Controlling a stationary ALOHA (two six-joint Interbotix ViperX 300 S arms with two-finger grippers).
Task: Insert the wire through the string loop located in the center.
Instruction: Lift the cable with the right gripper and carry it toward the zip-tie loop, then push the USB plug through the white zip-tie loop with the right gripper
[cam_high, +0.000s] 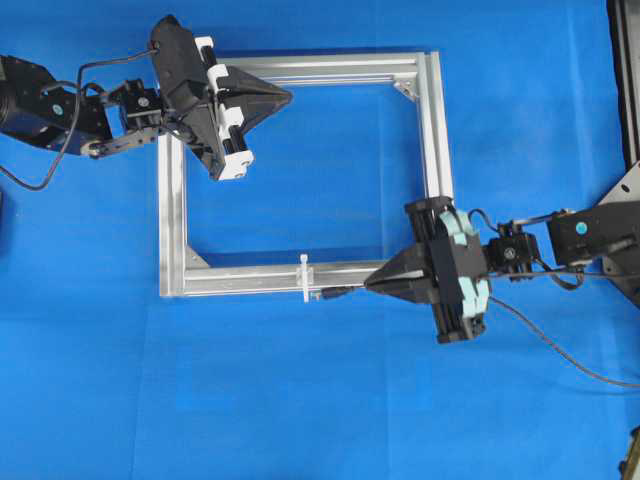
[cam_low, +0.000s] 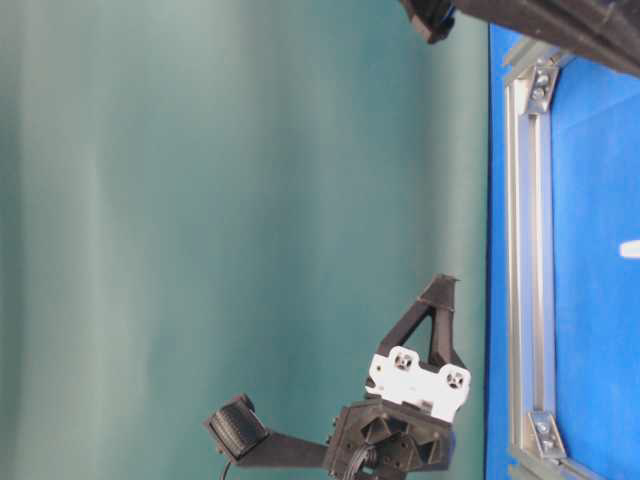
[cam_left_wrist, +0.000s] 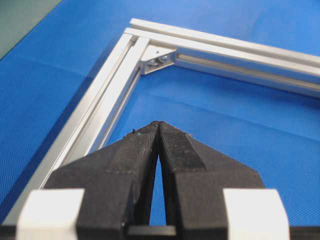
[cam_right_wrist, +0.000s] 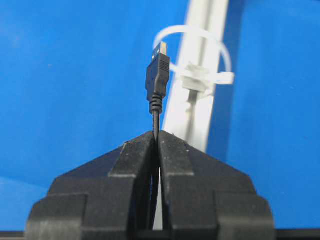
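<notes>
The thin black wire (cam_right_wrist: 158, 82), ending in a plug with a metal tip, is pointing toward the white string loop (cam_right_wrist: 200, 50), which is arching over the silver frame bar (cam_right_wrist: 197, 107).

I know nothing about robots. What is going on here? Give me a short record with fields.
surface: blue cloth
frame: silver aluminium frame, rectangular, lying flat
string loop: white string loop on the frame's near bar
wire: black wire, plug tip pointing at the loop, not yet through
right gripper: right gripper shut on the wire
left gripper: left gripper shut, holding nothing, above the frame's far side
</notes>
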